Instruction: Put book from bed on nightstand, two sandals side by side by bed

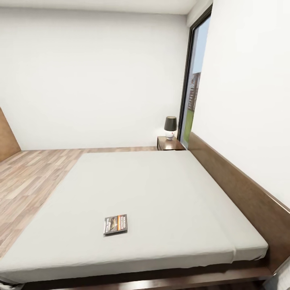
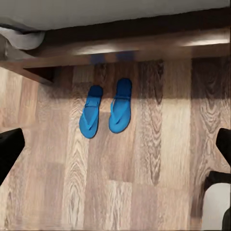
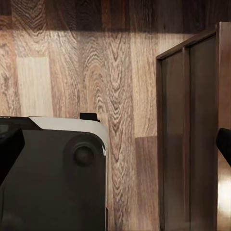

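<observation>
The book (image 1: 115,224) lay flat on the bed (image 1: 161,189), nearer the side edge closest to me and well apart from the nightstand (image 1: 169,143), which carried a lamp (image 1: 170,127) beside the headboard. The two sandals (image 2: 105,110) already lay side by side on the floor (image 2: 144,183) just beside the bed frame, so that part looked done. Each end effector's fingers, left (image 2: 9,149) and right (image 3: 224,144), stood wide apart, holding nothing.

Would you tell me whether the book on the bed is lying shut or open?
Shut: the book lies flat on the mattress, cover up, no pages showing.
</observation>
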